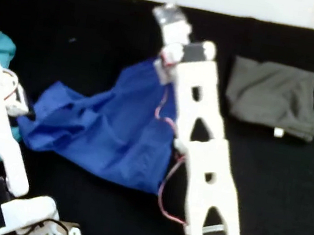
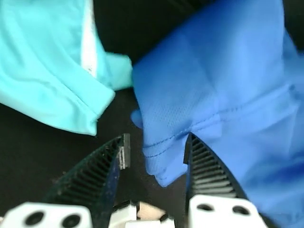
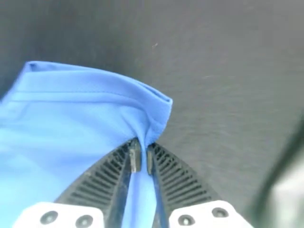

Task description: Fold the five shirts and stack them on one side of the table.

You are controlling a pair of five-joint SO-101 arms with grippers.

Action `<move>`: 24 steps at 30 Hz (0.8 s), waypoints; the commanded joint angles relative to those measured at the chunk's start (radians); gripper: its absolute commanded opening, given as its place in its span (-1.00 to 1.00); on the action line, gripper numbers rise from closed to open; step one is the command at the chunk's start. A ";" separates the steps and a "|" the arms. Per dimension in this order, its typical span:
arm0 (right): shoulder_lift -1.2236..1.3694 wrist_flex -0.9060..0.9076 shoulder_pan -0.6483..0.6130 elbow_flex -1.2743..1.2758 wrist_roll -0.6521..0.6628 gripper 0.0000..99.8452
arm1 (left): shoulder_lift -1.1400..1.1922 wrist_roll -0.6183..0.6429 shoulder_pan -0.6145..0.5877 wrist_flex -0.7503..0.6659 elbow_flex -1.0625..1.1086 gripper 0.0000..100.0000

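Cloth from the teal shirt (image 2: 47, 71) is lying just beside one finger of the left gripper (image 2: 156, 140), near enough that a careless closing could be snagging it too. That gripper is standing with its fingers apart, a hemmed corner of the blue shirt (image 2: 228, 85) showing between them and nothing yet squeezed. Only a narrow fold is sitting there, so a grip is risking too little cloth and the hem sliding out. Farther right, the right gripper (image 3: 141, 148) is pinching another hemmed edge of the same shirt, fingers pressed together on a thin pleat right at their tips. With fabric draping and bunching between the two grippers, a hard pull is threatening to strip that pleat free. Beyond the right gripper, well apart, the grey shirt (image 1: 273, 99) is resting folded on the table (image 1: 100, 22), and a dragged blue shirt could be sweeping into it.
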 commanded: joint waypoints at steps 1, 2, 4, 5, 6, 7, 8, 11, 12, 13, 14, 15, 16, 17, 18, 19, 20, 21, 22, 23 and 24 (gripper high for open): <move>-0.013 0.104 0.044 -0.185 0.009 -0.99 | -0.012 0.011 0.068 0.097 -0.093 -0.61; -0.018 0.107 0.051 -0.205 0.009 -0.99 | -0.012 0.011 0.079 0.137 -0.136 -0.61; -0.073 0.107 0.084 -0.200 0.008 -0.99 | -0.007 0.011 0.087 0.195 -0.228 -0.61; -0.117 0.107 0.096 -0.183 0.006 -0.99 | -0.005 0.011 0.085 0.219 -0.274 -0.61; -0.168 0.107 0.108 -0.160 0.006 -0.99 | -0.005 0.011 0.081 0.239 -0.318 -0.61; -0.223 0.105 0.117 -0.137 0.008 -0.99 | -0.004 0.011 0.074 0.253 -0.354 -0.60; -0.288 0.105 0.125 -0.102 0.009 -0.99 | -0.004 0.011 0.070 0.262 -0.384 -0.60; -0.489 0.105 0.143 0.050 0.011 -0.99 | -0.004 0.009 0.070 0.278 -0.429 -0.60; -0.561 0.105 0.147 0.116 0.011 -0.99 | -0.004 0.009 0.071 0.282 -0.432 -0.60; -0.631 0.105 0.148 0.186 0.011 -0.99 | -0.004 0.009 0.071 0.282 -0.430 -0.60; -0.707 0.105 0.150 0.260 0.011 -0.99 | -0.004 0.009 0.071 0.284 -0.430 -0.60; -0.777 0.104 0.150 0.334 0.011 -0.99 | -0.004 0.009 0.071 0.284 -0.430 -0.60; -0.848 0.104 0.148 0.407 0.011 -0.99 | -0.004 0.009 0.074 0.284 -0.430 -0.60; -0.917 0.104 0.148 0.475 0.012 -0.99 | -0.004 0.009 0.077 0.282 -0.430 -0.60; -0.983 0.102 0.148 0.539 0.012 -0.99 | -0.004 0.011 0.081 0.279 -0.430 -0.60; -1.046 0.102 0.148 0.599 0.023 -0.99 | -0.004 0.011 0.093 0.275 -0.430 -0.60; -1.112 0.102 0.150 0.662 0.048 -0.99 | -0.002 0.011 0.104 0.275 -0.432 -0.60; -1.171 0.102 0.151 0.720 0.072 -0.99 | -0.002 0.011 0.113 0.273 -0.430 -0.60; -1.231 0.104 0.153 0.783 0.092 -0.99 | -0.002 0.011 0.128 0.273 -0.430 -0.60; -1.287 0.104 0.154 0.848 0.109 -0.99 | -0.001 0.011 0.147 0.273 -0.429 -0.60; -1.345 0.104 0.157 0.915 0.126 -0.99 | 0.004 0.011 0.160 0.272 -0.424 -0.60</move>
